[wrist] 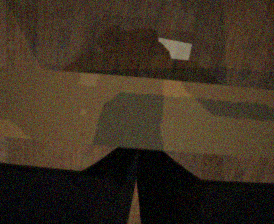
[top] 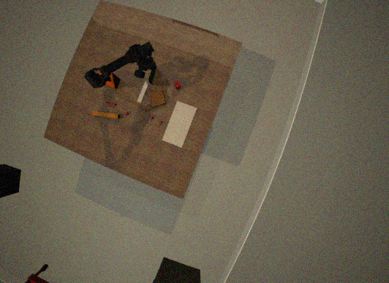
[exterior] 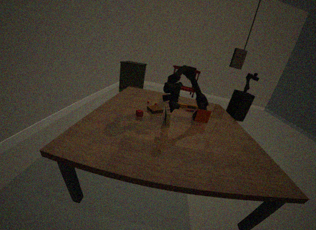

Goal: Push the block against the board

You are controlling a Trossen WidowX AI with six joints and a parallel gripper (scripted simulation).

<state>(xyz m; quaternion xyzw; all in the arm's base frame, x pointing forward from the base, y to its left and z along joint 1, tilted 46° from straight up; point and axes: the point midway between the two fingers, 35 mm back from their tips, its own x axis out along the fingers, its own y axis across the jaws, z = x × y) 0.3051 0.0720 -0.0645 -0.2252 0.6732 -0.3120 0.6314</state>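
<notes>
The square block (top: 157, 99) (exterior: 155, 109), brown on top, is seen lying flat on the wooden table (top: 146, 160) (exterior: 190, 158). The board (top: 142, 92) (exterior: 167, 118) is shown as a narrow, pale piece near the block, and a gap is left between the two in the top view, so no whole side of the block is met by the board. The gripper (top: 151, 80) (exterior: 172, 110) (wrist: 138, 146) is closed with nothing held, and its fingertips are placed close to one end of the board; whether the board is touched cannot be told. In the wrist view, a broad tan band is seen running across beyond the fingertips, partly covered by grey shadow

A red cube (top: 177, 85) (exterior: 139, 113) is set near the block, well apart from the orange bar (top: 105, 115) (exterior: 187, 106), by which a thin red piece (top: 111, 104) is found. A flat white rectangle (top: 179, 124) is laid on the table, beyond the block from the board. On the wall panel (exterior: 238, 58), any lettering is too dim and blurred to be read
</notes>
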